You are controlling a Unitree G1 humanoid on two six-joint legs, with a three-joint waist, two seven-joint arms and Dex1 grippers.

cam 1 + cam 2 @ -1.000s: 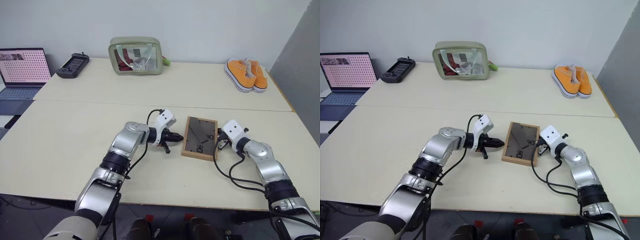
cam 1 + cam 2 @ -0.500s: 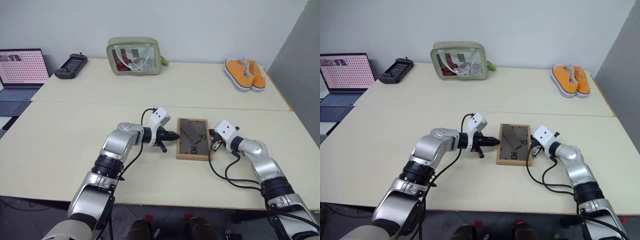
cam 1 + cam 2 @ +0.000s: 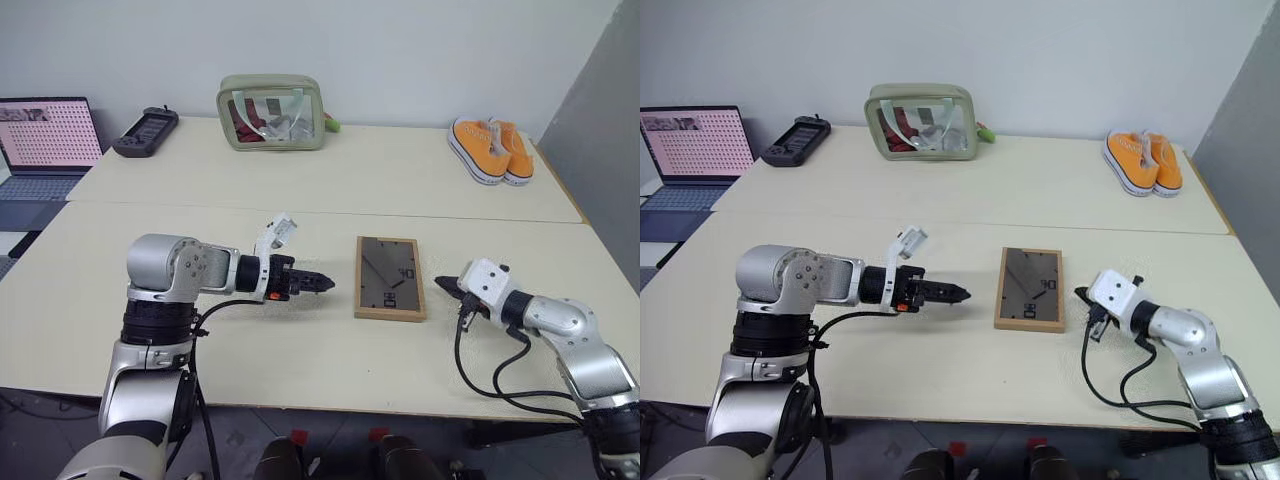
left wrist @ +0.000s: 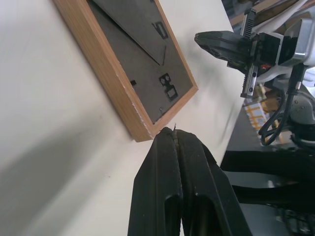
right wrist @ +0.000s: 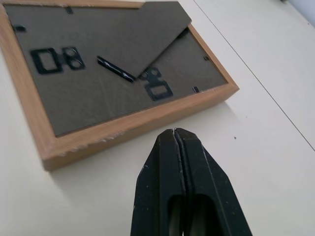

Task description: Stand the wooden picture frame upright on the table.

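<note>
left end effector: closed, empty | right end effector: closed, empty

Closed right gripper just short of the face-down wooden picture frame on the table

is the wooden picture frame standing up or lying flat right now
Lying flat. The wooden picture frame rests face-down on the table, its dark back panel facing up.

A small light-wood frame lies flat, face down, near the front edge of a pale cream desk. Its dark grey back panel and stand face upward.
</note>
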